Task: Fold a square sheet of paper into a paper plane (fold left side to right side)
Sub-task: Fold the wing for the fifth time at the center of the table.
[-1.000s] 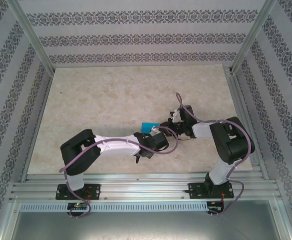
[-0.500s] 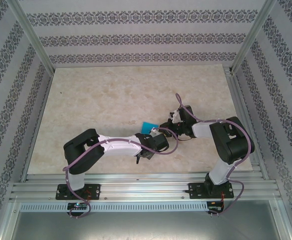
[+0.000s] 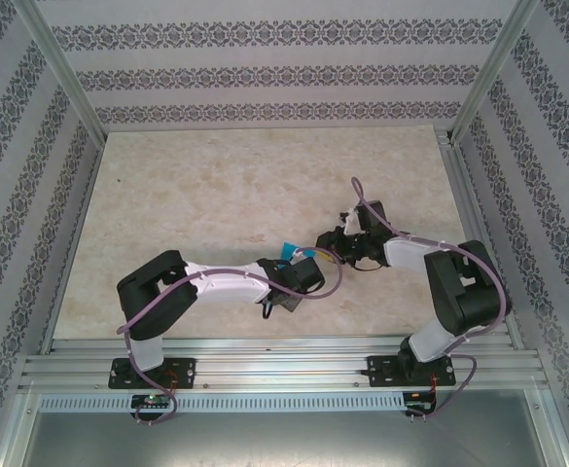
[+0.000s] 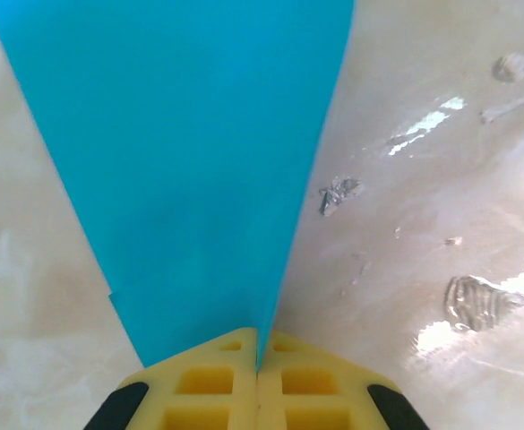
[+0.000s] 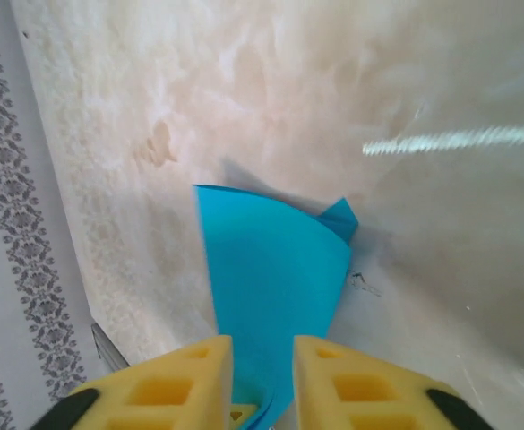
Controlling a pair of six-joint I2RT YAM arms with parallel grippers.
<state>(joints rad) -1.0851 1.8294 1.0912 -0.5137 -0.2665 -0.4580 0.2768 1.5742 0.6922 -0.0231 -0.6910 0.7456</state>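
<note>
Two sets of fingers are met over the marbled table [image 3: 216, 195], well ahead of the arm bases. On the left, the left fingers [image 4: 244, 358] are pressed together and clamped on the narrow end of the cyan-blue sheet of paper [image 4: 190, 161], which widens ahead of them. On the right, the right fingers [image 5: 219, 363] are held apart, the sheet running into the gap between them; a curled corner is seen beyond their tips.

Both arms stretch low toward each other, left gripper [image 4: 258, 351] pinched shut, right gripper [image 5: 262, 363] slightly parted.
</note>
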